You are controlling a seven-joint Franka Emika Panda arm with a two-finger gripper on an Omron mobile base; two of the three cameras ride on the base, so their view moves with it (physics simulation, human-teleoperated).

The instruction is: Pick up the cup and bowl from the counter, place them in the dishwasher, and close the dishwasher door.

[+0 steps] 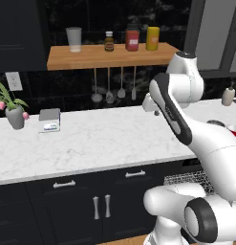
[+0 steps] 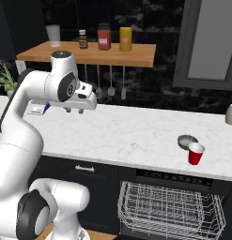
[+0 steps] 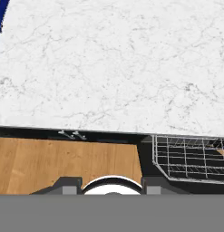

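A red cup (image 2: 196, 153) stands on the white marble counter (image 2: 131, 136) toward its right end, and a grey bowl (image 2: 187, 140) sits just behind it, touching or nearly so. Both peek out past my arm at the right edge, the cup (image 1: 234, 130) beside the bowl (image 1: 216, 123). Under them the dishwasher (image 2: 174, 177) is open with its wire rack (image 2: 169, 206) pulled out; the dishwasher door is hidden. My gripper (image 2: 74, 111) hangs open over the counter's left-middle, far left of the cup, fingers pointing down with nothing between them. The rack (image 3: 190, 158) shows past the counter's edge.
A wooden shelf (image 2: 89, 54) with jars and a glass runs along the back wall, with utensils (image 2: 110, 89) hanging under it. A potted plant (image 1: 14, 115) and a blue-and-white box (image 1: 49, 119) stand at the counter's left. A pale bottle (image 2: 231, 114) is at the far right.
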